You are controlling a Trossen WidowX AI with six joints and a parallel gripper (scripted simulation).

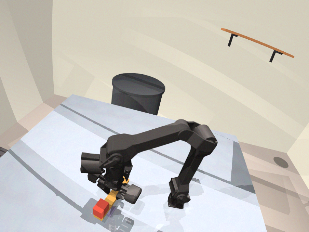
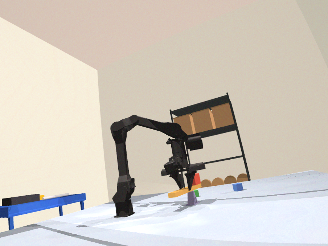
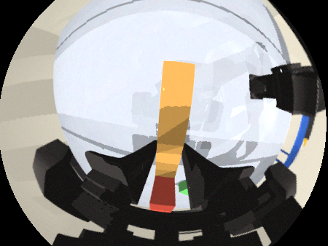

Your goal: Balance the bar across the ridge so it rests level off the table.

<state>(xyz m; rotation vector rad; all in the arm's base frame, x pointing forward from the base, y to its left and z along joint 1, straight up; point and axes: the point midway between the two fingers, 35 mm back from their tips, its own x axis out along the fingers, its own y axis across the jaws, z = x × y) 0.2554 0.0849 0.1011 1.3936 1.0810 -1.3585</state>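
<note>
Your pale table, spread beneath the gripper (image 1: pixel 111 192) (image 2: pixel 185 188) (image 3: pixel 170 145)
On your table (image 1: pixel 154 172) (image 2: pixel 238 217) (image 3: pixel 106 65): purple ridge (image 1: pixel 111 211) (image 2: pixel 191 197) under the gripper, blue cube (image 2: pixel 237 187) well apart from it.

The arm (image 1: pixel 157 139) (image 2: pixel 121 158) arches up and over, its gripper (image 1: pixel 113 194) (image 2: pixel 185 188) (image 3: pixel 169 144) pointing down with the fingers partly open.

In the top view, most of the purple ridge (image 1: pixel 111 211) (image 2: pixel 191 198) is hidden beneath the orange bar (image 1: pixel 111 197) (image 2: pixel 176 193); above the ridge, the bar's middle is covered by the gripper (image 1: pixel 113 191) (image 2: pixel 185 188).

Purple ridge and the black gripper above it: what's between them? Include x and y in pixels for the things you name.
The orange bar (image 1: pixel 111 196) (image 2: pixel 176 193) (image 3: pixel 177 85), with a red block (image 1: pixel 100 209) (image 2: pixel 196 179) (image 3: pixel 162 191) on one end; the exterior view shows it.
</note>
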